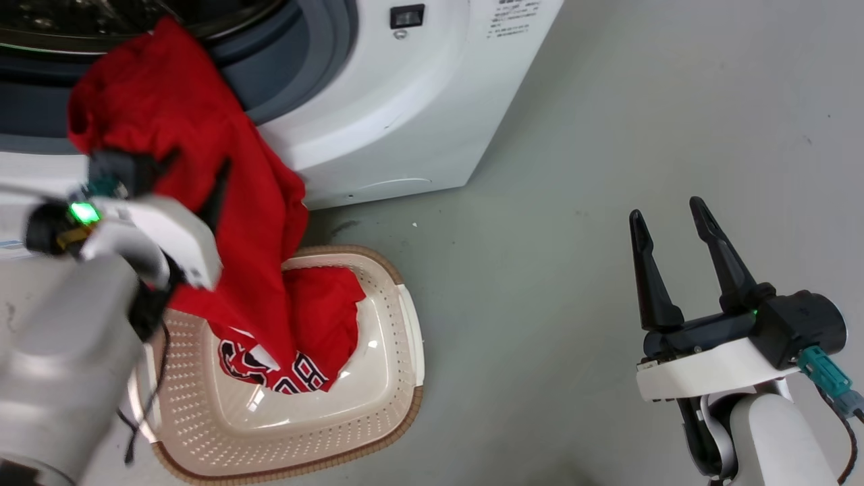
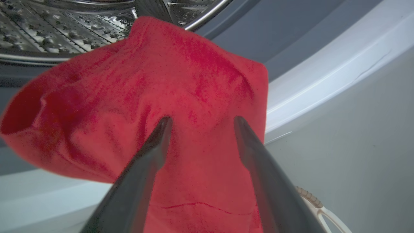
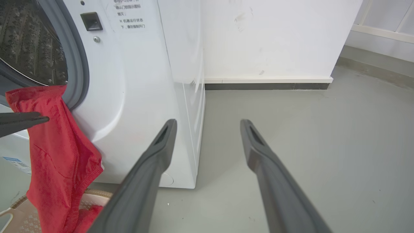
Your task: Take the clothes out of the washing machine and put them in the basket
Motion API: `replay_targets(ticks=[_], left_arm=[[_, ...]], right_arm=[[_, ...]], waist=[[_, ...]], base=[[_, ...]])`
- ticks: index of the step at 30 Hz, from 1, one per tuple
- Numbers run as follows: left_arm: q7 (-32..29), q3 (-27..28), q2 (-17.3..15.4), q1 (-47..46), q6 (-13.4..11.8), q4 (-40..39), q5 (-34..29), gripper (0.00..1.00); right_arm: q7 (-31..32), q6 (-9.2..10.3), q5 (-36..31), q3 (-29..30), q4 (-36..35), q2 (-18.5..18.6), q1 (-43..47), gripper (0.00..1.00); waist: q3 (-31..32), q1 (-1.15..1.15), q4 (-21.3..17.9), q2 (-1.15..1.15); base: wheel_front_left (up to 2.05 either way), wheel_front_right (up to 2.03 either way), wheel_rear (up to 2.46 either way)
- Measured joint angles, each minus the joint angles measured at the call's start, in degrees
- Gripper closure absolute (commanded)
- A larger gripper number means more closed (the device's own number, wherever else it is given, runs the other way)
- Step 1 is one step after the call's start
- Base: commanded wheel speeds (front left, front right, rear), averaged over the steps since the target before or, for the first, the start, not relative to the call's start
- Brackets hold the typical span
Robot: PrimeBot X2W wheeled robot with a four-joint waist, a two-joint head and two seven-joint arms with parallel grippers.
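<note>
At the washer (image 1: 418, 101) mouth: left gripper (image 2: 200, 121) spread

Its fingers stand apart before the red garment (image 2: 194, 81); contact is unclear. The garment reaches from the washer mouth down into the basket (image 1: 413, 337), half covering the jersey (image 1: 297, 381). Off aside, the right gripper (image 1: 665, 209) gapes, empty.

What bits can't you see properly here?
- Drum: head view, cut by the top edge, covered by red cloth.
- Jersey print: head view, folded, partly under that cloth.
- Left end effector: head view, blurred.
- Sticker: head view, too small to read.
</note>
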State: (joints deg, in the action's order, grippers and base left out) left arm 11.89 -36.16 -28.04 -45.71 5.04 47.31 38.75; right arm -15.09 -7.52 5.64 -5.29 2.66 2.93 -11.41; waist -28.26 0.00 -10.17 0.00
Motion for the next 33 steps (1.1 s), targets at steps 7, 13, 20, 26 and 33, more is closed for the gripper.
replay_targets(ticks=[7,13,20,26,33], left_arm=[[-14.14,1.67,-8.28,-9.64,-0.52,-6.78,0.77,0.00],[-30.74,-0.08,-13.04,-14.22,0.11,-8.49,1.85,0.00],[-41.42,-0.77,-16.29,-16.27,0.52,-10.74,3.56,0.00],[-44.04,-0.69,-17.22,-16.62,0.53,-12.54,4.81,1.00],[-38.40,-0.45,-16.35,-13.86,-1.62,-14.28,4.28,1.00]], right_arm=[[0.00,0.00,1.67,-0.78,-0.40,-0.01,-0.13,0.00],[0.00,0.00,3.19,-1.21,-0.65,0.00,-0.63,0.00],[0.00,0.00,5.00,-1.96,-0.89,0.01,-1.38,0.00],[0.00,0.00,5.50,-2.19,-1.19,0.00,-1.51,0.00],[0.00,0.00,4.54,-1.85,-0.67,0.01,-1.63,0.00]], waist=[[-2.77,0.00,-2.22,0.00],[-5.50,0.00,-4.59,0.00],[-8.07,0.00,-6.90,0.00],[-9.50,0.00,-7.77,0.00],[-8.43,0.00,-7.03,0.00]], base=[[0.00,0.00,0.00],[0.00,0.00,0.00],[0.00,0.00,0.00],[0.00,0.00,0.00],[0.00,0.00,0.00]])
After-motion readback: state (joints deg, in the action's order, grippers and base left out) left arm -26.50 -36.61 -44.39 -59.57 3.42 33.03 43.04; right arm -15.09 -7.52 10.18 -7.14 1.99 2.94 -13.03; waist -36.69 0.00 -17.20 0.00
